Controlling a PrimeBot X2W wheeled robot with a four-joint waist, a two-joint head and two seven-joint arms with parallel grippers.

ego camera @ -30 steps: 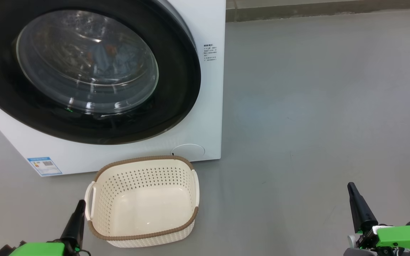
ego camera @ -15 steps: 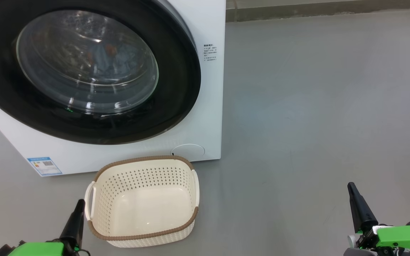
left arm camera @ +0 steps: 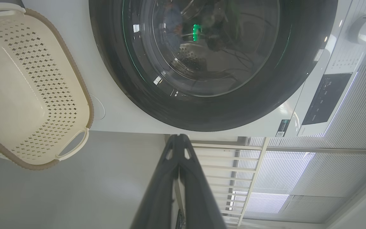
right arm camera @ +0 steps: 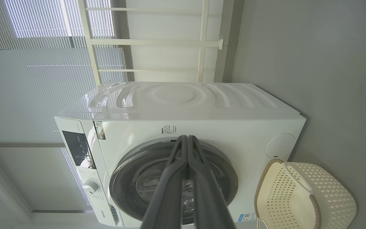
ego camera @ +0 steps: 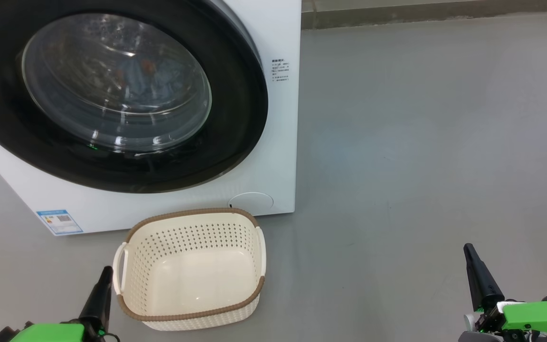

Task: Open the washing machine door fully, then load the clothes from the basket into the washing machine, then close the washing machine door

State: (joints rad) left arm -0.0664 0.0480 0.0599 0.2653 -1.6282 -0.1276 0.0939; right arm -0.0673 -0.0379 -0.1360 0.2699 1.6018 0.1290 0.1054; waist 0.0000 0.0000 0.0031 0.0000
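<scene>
Since the washing machine door [ego camera: 117, 90] sits flush against the front of the white washing machine [ego camera: 278, 142], and the basket [ego camera: 193, 212] just in front of the machine's base holds nothing, the task looks to be at its very end, with the closing step done. I judge that little more is called for beyond checking that the latch has caught, which these views cannot show. The clothes [ego camera: 136, 71] lie inside the machine, seen dimly through the door's bulging glass as blue fabric with orange flecks. The door's wide black rim is glossy. The left gripper [ego camera: 107, 271] hangs beside the basket's left handle, short of the machine, its jaws pressed together on nothing. The right gripper [ego camera: 467, 248] is over bare floor [ego camera: 420, 142], well to the right of the machine, its jaws likewise pressed together and empty.
</scene>
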